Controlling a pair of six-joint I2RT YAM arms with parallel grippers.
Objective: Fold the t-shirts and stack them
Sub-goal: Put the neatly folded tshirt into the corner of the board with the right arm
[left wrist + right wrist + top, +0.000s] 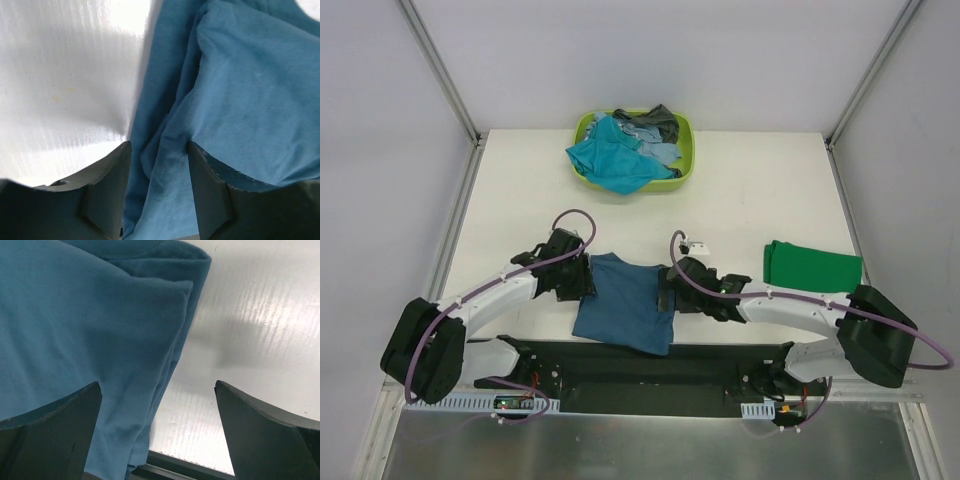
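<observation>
A dark blue t-shirt (620, 300) lies partly folded on the table between my two arms, near the front edge. My left gripper (588, 280) stands at its left edge. In the left wrist view the left gripper (159, 145) has its jaws partway together, with a bunched fold of the blue cloth (240, 90) in the gap. My right gripper (665, 290) is at the shirt's right edge. In the right wrist view the right gripper (157, 385) is wide open, straddling the cloth's (75, 330) edge and bare table. A bright green t-shirt (812, 265) lies folded at the right.
A lime-green basket (688, 150) at the back middle holds a teal shirt (610, 160), a light blue one (655, 150) and a dark grey one (658, 120), heaped. The black base rail (650, 365) runs along the near edge just below the blue shirt.
</observation>
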